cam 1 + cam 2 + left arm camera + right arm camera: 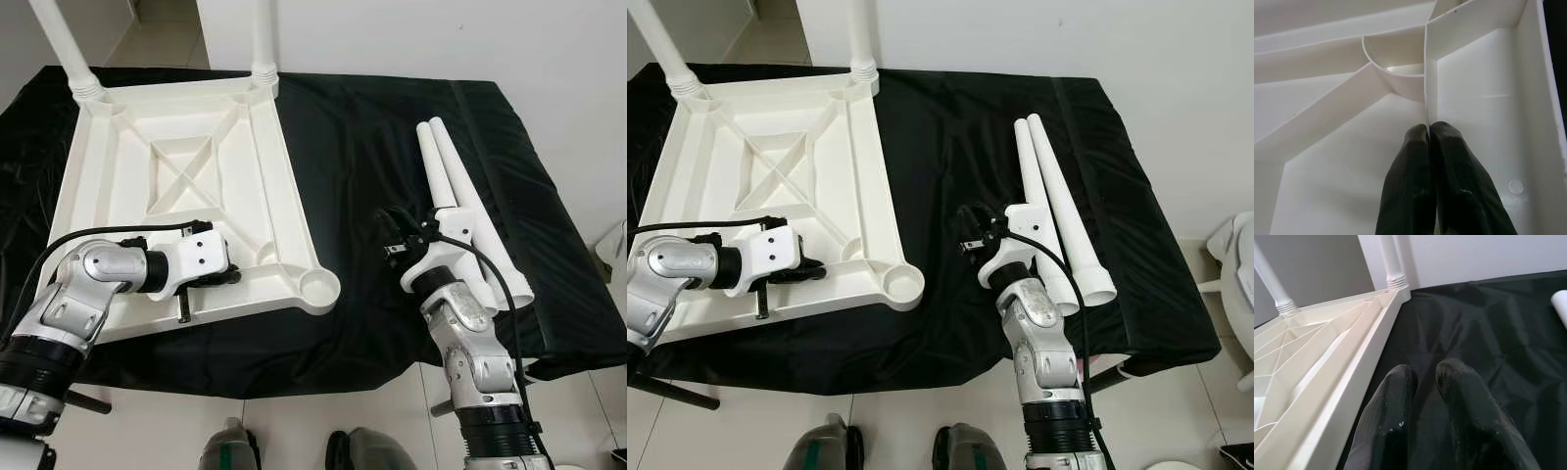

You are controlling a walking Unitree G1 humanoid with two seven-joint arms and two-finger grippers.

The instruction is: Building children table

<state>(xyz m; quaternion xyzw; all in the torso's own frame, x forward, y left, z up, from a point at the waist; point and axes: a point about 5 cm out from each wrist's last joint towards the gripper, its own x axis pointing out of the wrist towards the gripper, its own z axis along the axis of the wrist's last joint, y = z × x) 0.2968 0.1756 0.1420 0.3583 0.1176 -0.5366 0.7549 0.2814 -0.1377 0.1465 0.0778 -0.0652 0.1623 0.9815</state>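
1. The white plastic children's table (186,186) lies upside down in the upper left of the head views, on a black cloth (362,147) that covers the tabletop.
2. Two legs are already in place at its far corners: one leg (61,44) at the top left and another leg (263,37) just right of it, both running out of the top of the frame.
3. The near right corner of the table has an empty round socket (318,287) with nothing in it.
4. The left gripper (1428,134) sits inside the table's ribbed underside in the lower left of the frame. Its fingers (1410,166) are pressed together, and a thin upright rib (1430,88) meets them right at the line between the two tips; whether the rib is actually pinched I cannot tell.
5. Just past that rib is a curved wall across an inner corner.
6. The right gripper (392,235) hovers right of centre over bare black cloth, beside the table's right edge and apart from it. Its fingers (1396,396) are slightly parted, holding nothing.
7. Two loose white legs (460,206) lie side by side on the cloth at the right, touching each other, just beside the right wrist.
8. The floor (392,411) is light tile along the bottom of the frame.
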